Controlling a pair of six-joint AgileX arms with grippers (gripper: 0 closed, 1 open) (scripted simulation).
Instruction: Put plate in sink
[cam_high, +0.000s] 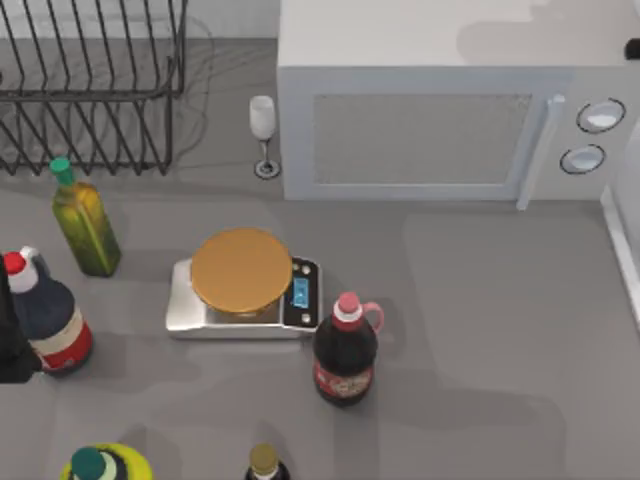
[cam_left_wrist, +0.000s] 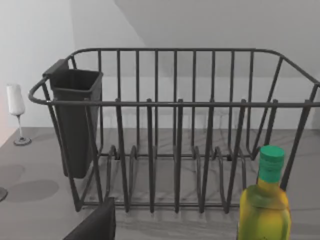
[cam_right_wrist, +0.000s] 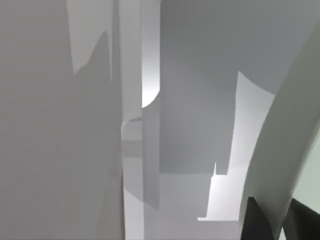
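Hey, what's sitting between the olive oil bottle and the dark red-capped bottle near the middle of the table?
In the top view, the silver scale with its orange-brown disc lies between the olive oil bottle and the dark red-capped bottle.

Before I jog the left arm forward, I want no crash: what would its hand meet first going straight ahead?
Probably the dish rack, dead ahead; the oil bottle stands nearer but off to one side. Depth is unclear.

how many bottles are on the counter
5. Olive oil bottle by the rack; dark white-collared bottle at the left edge; dark pink-capped bottle right of the scale; yellow bottle and gold-capped one cut off at the near edge. Others may sit outside view.
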